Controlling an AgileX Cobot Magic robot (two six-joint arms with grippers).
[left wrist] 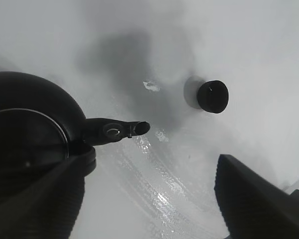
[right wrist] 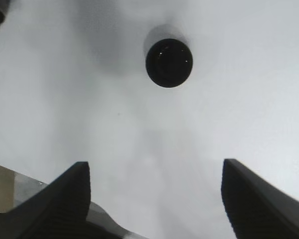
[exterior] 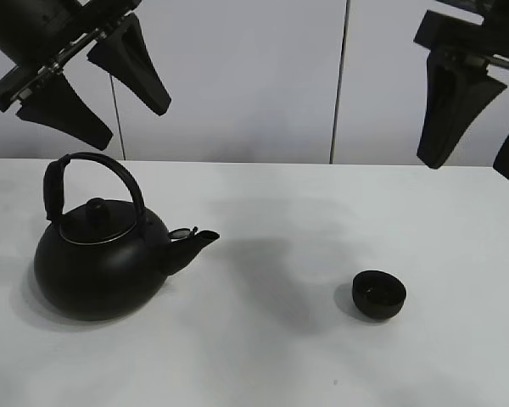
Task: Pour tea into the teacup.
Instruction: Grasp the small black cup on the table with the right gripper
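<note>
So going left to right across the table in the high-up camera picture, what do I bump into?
kettle → its spout, which points right → teacup

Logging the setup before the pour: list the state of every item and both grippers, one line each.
kettle: upright on the table, untouched, spout towards the teacup.
kettle lid: on.
teacup: upright, apart from the kettle; contents cannot be told.
left gripper: open, empty, raised above the kettle.
right gripper: open, empty, raised off the table.
</note>
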